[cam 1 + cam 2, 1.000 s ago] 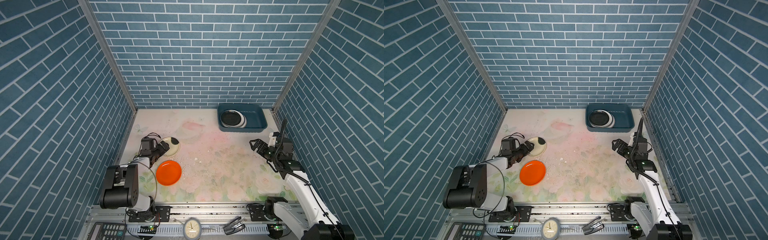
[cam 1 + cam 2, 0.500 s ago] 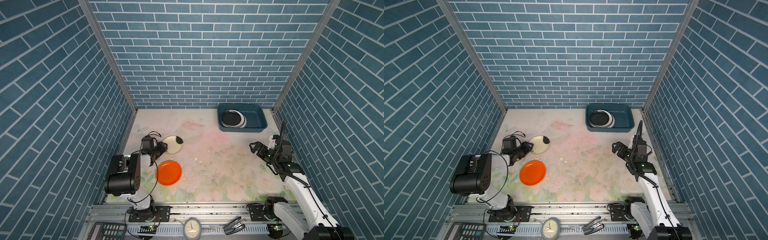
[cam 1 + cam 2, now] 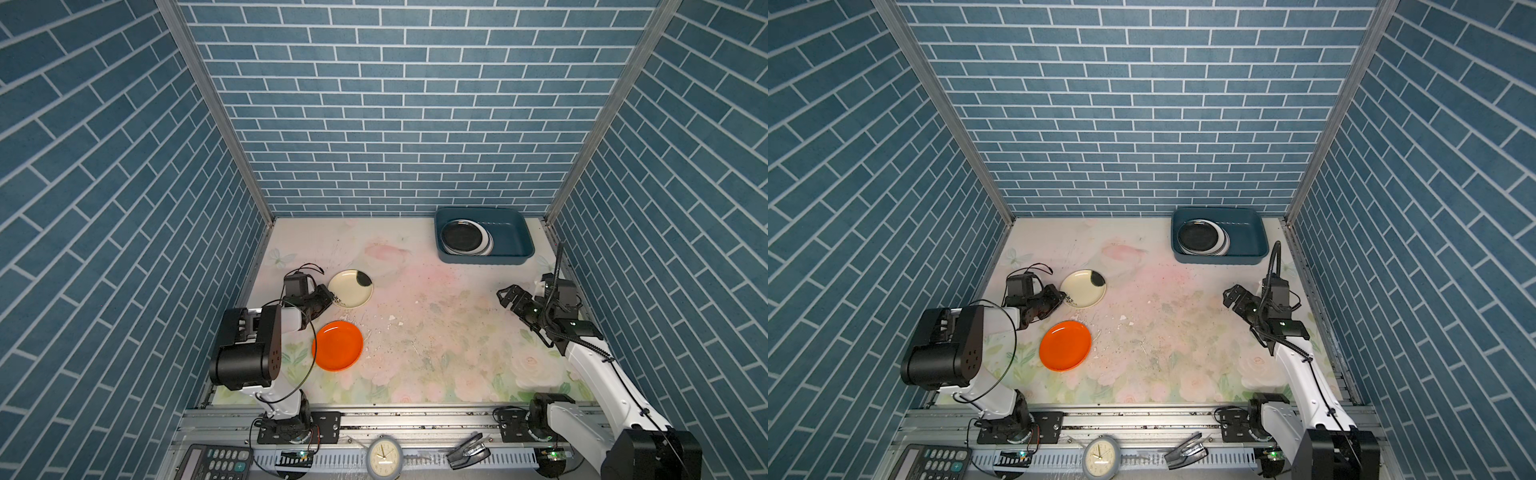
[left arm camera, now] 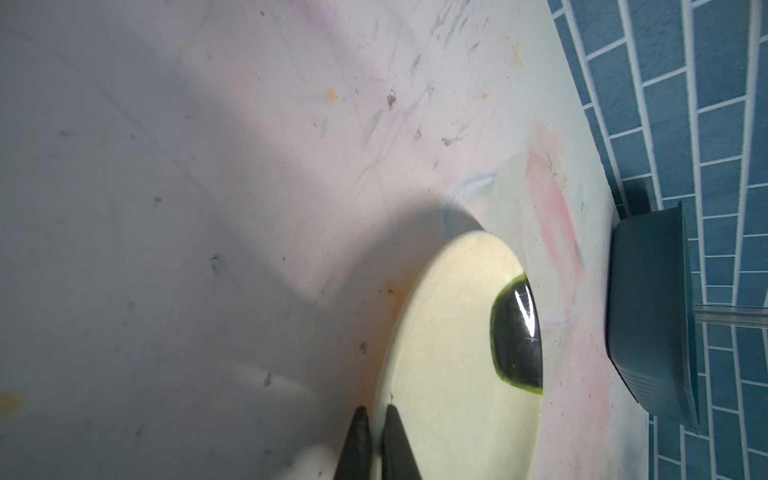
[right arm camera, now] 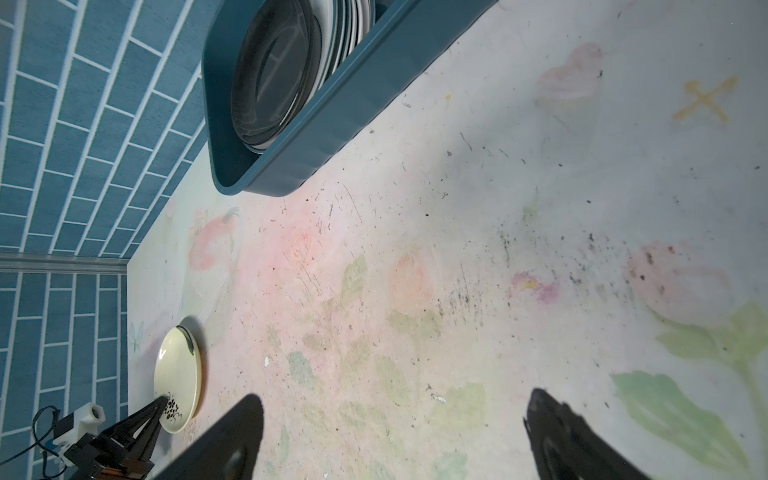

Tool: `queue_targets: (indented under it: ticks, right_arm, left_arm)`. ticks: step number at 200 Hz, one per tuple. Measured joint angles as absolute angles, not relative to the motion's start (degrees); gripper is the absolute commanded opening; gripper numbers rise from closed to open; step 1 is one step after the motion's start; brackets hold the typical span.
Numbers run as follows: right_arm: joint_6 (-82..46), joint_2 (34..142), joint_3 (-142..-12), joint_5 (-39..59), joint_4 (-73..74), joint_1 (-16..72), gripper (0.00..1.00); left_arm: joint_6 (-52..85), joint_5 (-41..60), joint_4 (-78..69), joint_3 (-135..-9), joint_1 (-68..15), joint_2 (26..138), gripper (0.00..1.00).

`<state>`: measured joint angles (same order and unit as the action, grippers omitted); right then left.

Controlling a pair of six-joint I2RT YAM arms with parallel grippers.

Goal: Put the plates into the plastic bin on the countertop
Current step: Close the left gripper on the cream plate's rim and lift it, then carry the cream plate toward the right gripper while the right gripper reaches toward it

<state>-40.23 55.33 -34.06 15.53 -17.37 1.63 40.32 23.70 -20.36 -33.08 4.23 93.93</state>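
Note:
A cream plate (image 3: 351, 286) (image 3: 1083, 286) with a black blot lies on the left of the floral countertop (image 3: 436, 332). My left gripper (image 3: 330, 297) (image 4: 374, 415) is shut on its near rim, one finger above and one below. An orange plate (image 3: 337, 345) (image 3: 1065, 345) lies just in front of it, untouched. The teal plastic bin (image 3: 515, 239) (image 5: 332, 112) stands at the back right and holds a stack of plates with a black one (image 3: 461, 236) (image 5: 274, 79) on top. My right gripper (image 3: 505, 296) (image 5: 395, 419) hangs open over the right side, empty.
Blue brick walls close in the left, back and right. A round clock (image 3: 384, 455), a calculator (image 3: 216, 461) and a black clip (image 3: 467, 449) sit on the front rail. Small white chips (image 3: 392, 319) lie mid-countertop.
The left gripper's jaws have closed from wide open onto the cream plate's rim, and the plate has shifted slightly to the right. The right arm has barely moved.

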Motion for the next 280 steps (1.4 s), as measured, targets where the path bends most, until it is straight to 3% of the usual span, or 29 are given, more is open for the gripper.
queue_targets:
  ticks: [84, 164, 208, 262, 280]
  right_arm:
    - [-38.92, 54.81, -34.06, 13.74, -21.56, 0.01, 0.99]
    - [-38.61, 55.00, -33.30, 24.67, -14.74, -0.34, 0.99]
    - [-41.91, 57.54, -31.03, 29.85, -8.05, -0.21, 0.99]
    - [-46.74, 58.33, -29.85, 31.79, 2.07, 5.52, 0.98]
    - [-48.38, 60.14, -29.85, 31.79, 5.63, 7.49, 0.93]
  left_arm:
    - [40.82, 23.88, -20.34, -32.97, 4.23, 93.80, 0.00]
    - [41.60, 23.70, -13.32, -31.44, 2.55, 82.19, 0.00]
    - [41.52, 20.99, -8.78, -33.45, -4.62, 74.24, 0.00]
    - [42.50, 19.03, -7.35, -37.71, -15.29, 74.06, 0.00]
    - [42.94, 18.90, -7.09, -39.88, -19.05, 75.46, 0.00]
